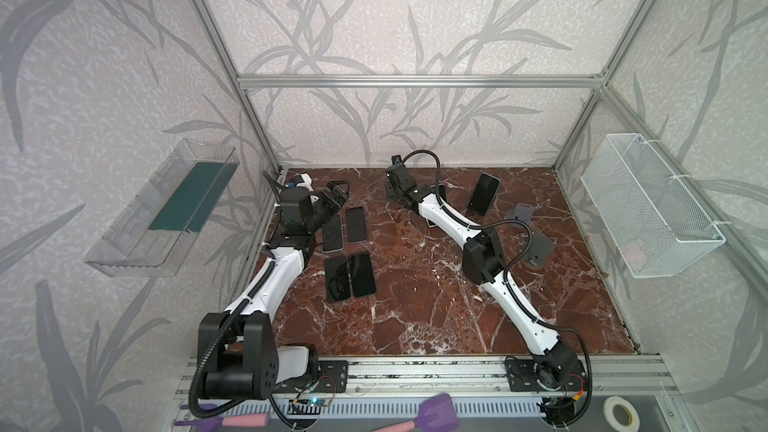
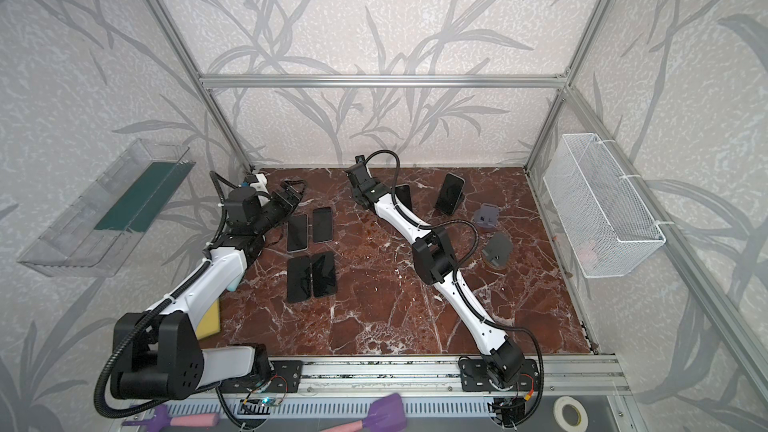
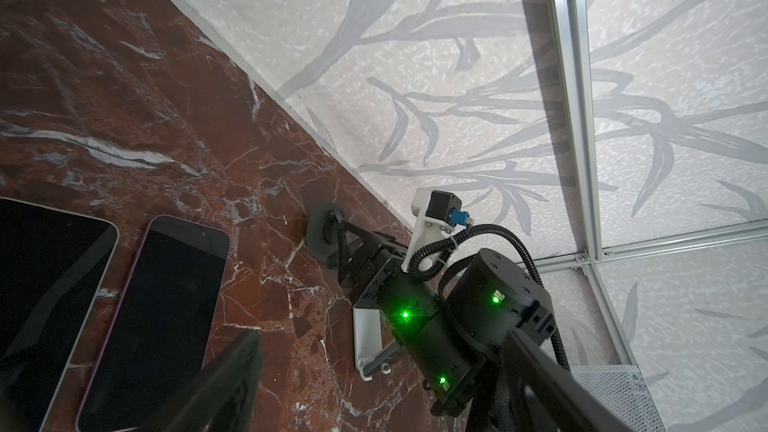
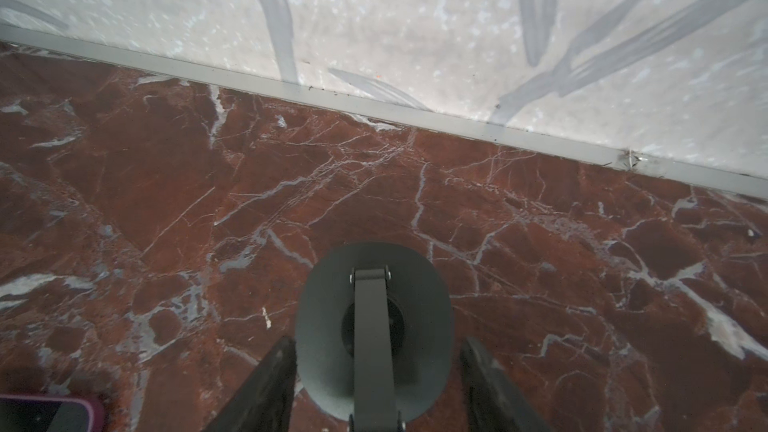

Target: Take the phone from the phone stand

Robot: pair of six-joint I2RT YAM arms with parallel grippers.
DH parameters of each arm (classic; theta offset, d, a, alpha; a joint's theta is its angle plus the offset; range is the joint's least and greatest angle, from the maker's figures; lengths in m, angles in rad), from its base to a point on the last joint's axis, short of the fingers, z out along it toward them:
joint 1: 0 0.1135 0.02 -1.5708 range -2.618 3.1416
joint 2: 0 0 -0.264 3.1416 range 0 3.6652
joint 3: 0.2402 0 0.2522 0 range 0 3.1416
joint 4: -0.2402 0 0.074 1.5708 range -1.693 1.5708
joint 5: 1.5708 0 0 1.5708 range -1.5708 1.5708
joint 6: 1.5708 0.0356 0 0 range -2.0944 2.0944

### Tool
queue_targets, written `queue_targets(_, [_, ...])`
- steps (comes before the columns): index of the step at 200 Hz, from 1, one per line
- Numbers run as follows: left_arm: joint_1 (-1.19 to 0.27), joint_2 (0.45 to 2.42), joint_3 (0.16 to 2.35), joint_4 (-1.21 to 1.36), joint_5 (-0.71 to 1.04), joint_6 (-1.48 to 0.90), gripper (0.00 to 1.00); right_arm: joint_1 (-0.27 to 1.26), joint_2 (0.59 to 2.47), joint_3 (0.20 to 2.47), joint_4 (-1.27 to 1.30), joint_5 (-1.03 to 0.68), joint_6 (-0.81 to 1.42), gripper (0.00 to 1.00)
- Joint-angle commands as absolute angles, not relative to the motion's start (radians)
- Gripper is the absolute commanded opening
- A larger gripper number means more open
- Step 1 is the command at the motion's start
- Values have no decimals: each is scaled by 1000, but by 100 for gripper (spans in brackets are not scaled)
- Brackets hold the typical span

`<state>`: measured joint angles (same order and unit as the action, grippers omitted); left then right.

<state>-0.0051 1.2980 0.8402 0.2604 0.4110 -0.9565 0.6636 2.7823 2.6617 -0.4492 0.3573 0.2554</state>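
Observation:
A black phone [image 1: 484,193] [image 2: 451,193] leans upright on a phone stand at the back right in both top views. My right gripper [image 4: 378,342] [image 1: 390,195] is at the back middle, part open around a second phone stand [image 4: 332,326], above its grey oval base. That stand's upright runs toward the camera and its top is out of view. A dark phone [image 2: 403,197] shows partly behind the right forearm. My left gripper [image 3: 380,334] [image 1: 340,191] hangs open and holds nothing at the back left, just beyond several phones [image 1: 356,224] lying flat.
Two bare stands [image 1: 521,211] [image 1: 540,249] sit right of the right arm. A clear bin [image 1: 162,209] hangs on the left wall and a white wire basket [image 1: 648,209] on the right wall. A purple-cased phone [image 4: 50,413] lies near the right gripper.

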Motion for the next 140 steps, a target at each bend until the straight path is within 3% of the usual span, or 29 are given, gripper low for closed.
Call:
queue_targets(1, [0, 1307, 831, 284, 425, -966, 90, 665, 2789, 2670, -458, 359, 229, 60])
queue_targets(21, [0, 1307, 832, 276, 417, -951, 90, 669, 2782, 2670, -467, 352, 212, 69])
queue_targets(58, [2, 1301, 844, 260, 428, -935, 90, 678, 2753, 2665, -496, 373, 196, 72])
queue_targets(140, [0, 1277, 861, 199, 423, -910, 90, 718, 2443, 2461, -426, 483, 79, 89])
